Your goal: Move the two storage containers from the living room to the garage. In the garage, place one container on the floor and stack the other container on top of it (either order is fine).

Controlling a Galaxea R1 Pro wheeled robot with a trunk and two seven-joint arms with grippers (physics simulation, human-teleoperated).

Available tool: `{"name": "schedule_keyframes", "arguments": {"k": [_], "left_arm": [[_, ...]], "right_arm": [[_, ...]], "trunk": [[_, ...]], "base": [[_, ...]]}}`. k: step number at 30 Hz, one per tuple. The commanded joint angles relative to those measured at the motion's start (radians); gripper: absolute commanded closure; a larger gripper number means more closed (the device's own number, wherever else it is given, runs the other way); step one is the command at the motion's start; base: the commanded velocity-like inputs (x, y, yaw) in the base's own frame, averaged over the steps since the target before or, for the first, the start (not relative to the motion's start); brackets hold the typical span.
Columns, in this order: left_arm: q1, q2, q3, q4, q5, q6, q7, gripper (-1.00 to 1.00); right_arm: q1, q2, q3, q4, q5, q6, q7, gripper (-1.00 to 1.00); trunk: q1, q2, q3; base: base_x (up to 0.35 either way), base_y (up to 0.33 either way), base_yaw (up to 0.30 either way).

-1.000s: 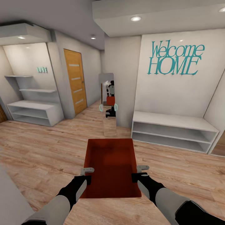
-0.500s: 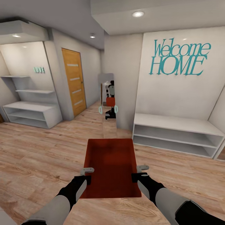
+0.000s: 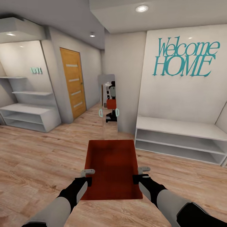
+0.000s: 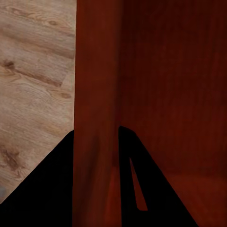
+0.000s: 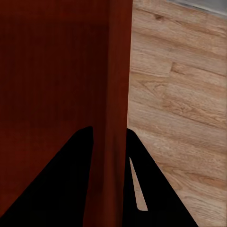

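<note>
While the red-orange open-top plastic bin (image 3: 111, 168) rides over wood-plank floor (image 3: 37, 157) w/ left gripper (image 3: 88, 176) & right gripper (image 3: 140, 174) jaws clenched on opposite long walls, it looks stiff, light, prob slick, so rim-pinch suits.

1. A light wood-plank floor (image 3: 37, 157) is seen across the room, and it is also seen in the left wrist view (image 4: 33, 71) and the right wrist view (image 5: 179, 118).
2. Teal lettering reading "Welcome HOME" (image 3: 184, 58) is mounted on a white wall.
3. A low white shelf unit (image 3: 179, 138) is placed below that lettering.
4. A tall mirror (image 3: 108, 104) is leaned at the wall corner.
5. A honey-wood door (image 3: 73, 83) with frosted strips is set in the wall to the left.
6. White wall shelves (image 3: 28, 107) are fitted in an alcove, under a small teal sign (image 3: 36, 70).
7. Recessed ceiling lights (image 3: 142, 8) are lit.
</note>
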Motion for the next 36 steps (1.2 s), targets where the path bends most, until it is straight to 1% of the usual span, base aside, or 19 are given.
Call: {"name": "schedule_keyframes", "arguments": {"k": [1, 6, 34, 36], "left_arm": [[0.000, 0.028, -0.002, 0.001, 0.015, 0.006, 0.007, 1.00], [0.000, 0.028, -0.002, 0.001, 0.015, 0.006, 0.007, 1.00], [0.000, 0.028, -0.004, 0.002, 0.015, 0.006, 0.006, 1.00], [0.000, 0.028, -0.004, 0.001, 0.015, 0.006, 0.006, 1.00]], "right_arm": [[-0.001, -0.005, 0.001, -0.005, 0.009, -0.025, -0.006, 1.00], [-0.002, -0.006, 0.001, -0.005, 0.009, -0.025, -0.006, 1.00], [-0.002, -0.010, 0.001, -0.005, 0.009, -0.025, -0.006, 1.00], [-0.001, -0.010, 0.001, -0.005, 0.009, -0.025, -0.006, 1.00]], "trunk": [[0.001, -0.002, -0.002], [0.001, -0.002, -0.002], [0.001, -0.002, -0.002], [0.001, -0.002, -0.002]], "base": [[0.321, 0.000, 0.000], [0.321, 0.000, 0.121], [0.321, 0.000, 0.268], [0.321, 0.000, 0.106]]}}
